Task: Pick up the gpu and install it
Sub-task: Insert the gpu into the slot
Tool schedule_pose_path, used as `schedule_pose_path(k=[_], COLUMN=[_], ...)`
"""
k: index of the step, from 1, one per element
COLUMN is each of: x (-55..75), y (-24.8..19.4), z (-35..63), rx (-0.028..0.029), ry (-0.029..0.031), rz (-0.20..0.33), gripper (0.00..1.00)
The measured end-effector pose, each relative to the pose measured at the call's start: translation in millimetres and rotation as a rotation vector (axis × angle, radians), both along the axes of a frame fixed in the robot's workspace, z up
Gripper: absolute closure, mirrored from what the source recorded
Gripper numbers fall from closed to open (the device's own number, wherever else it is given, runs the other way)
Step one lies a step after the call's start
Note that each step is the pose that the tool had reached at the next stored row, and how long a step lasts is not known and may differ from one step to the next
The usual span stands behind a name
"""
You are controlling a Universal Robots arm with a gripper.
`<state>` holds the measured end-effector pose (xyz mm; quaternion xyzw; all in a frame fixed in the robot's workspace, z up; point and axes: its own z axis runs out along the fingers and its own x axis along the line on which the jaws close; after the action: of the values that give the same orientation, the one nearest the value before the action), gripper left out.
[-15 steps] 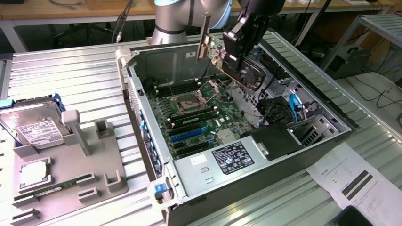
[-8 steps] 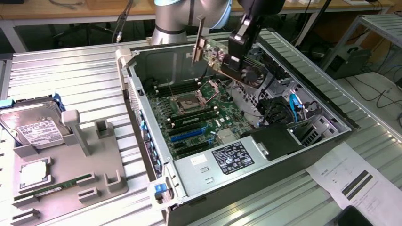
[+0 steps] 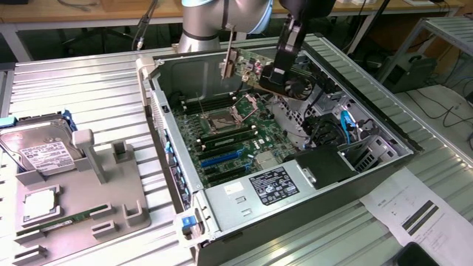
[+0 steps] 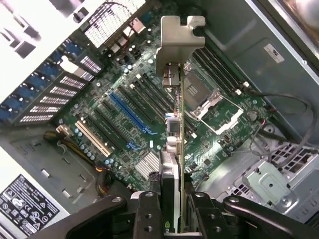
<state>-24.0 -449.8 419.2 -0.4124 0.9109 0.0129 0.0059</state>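
Gpu [image 3: 251,65], thin card, silver bracket [image 4: 179,37], edge-on between fingers [image 4: 147,219]

Ext high oblique, wrist close overhead; shared mobo [image 3: 260,141] [image 4: 124,107]

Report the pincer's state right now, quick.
Pincer: closed on the gpu, holding it above the motherboard.

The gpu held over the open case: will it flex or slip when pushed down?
Probably stiff: the gpu shows as a straight edge-on line from the gripper to its metal bracket. Likely fragile, being a bare circuit board with exposed parts. Gripped at the end away from the bracket, it may pivot if pushed.
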Motion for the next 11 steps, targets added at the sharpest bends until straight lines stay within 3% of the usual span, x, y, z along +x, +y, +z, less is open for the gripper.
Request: schedule_pose_path(k=[11], x=[0.0], y=[0.0], z=[-0.9], rx=[-0.0001], ry=[-0.0008], rz=[0.222], gripper=[0.73])
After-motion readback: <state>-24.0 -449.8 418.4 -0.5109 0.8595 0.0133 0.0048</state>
